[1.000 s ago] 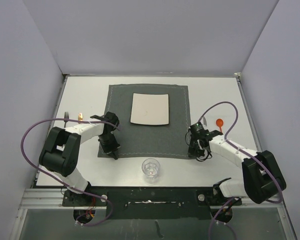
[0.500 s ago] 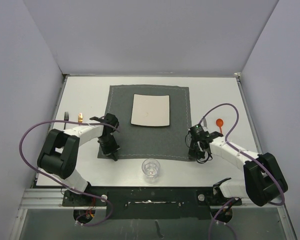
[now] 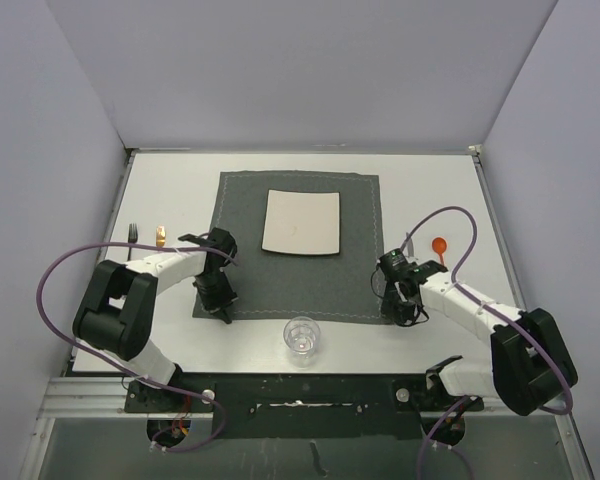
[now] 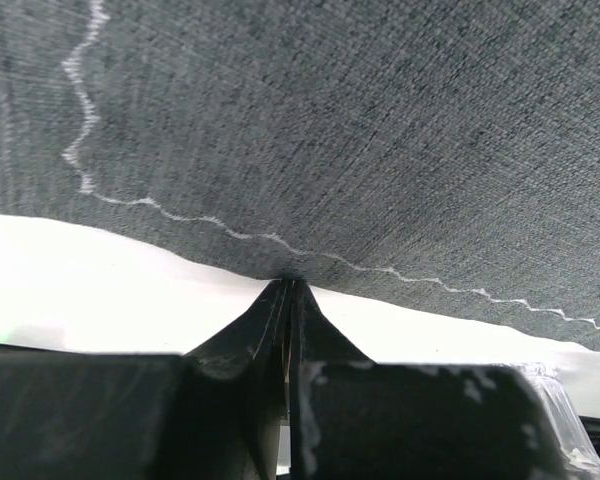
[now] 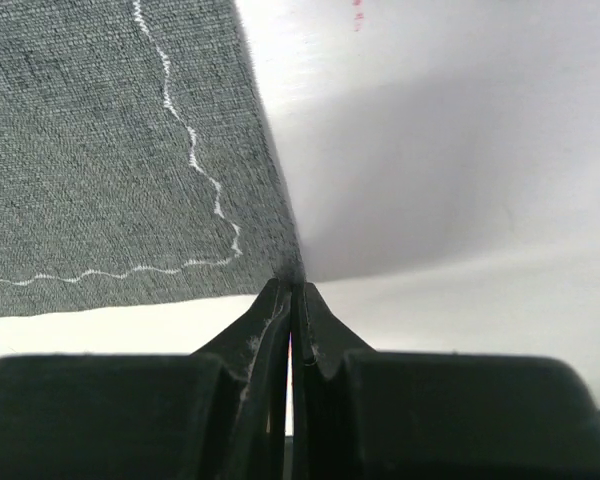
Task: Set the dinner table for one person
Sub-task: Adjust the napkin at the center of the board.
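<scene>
Dinner table (image 3: 430,185), matte white, fills the overhead view beneath a dark grey stitched cloth placemat (image 3: 300,280) bearing a square white plate (image 3: 301,221) at 12 o'clock. The wrist views show the left gripper (image 4: 290,287) and right gripper (image 5: 292,287) clenched on the placemat's 6 o'clock hem.

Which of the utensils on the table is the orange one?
The spoon right of the placemat. It is bright orange; the two left of the placemat are a dark utensil and a tan one.
</scene>
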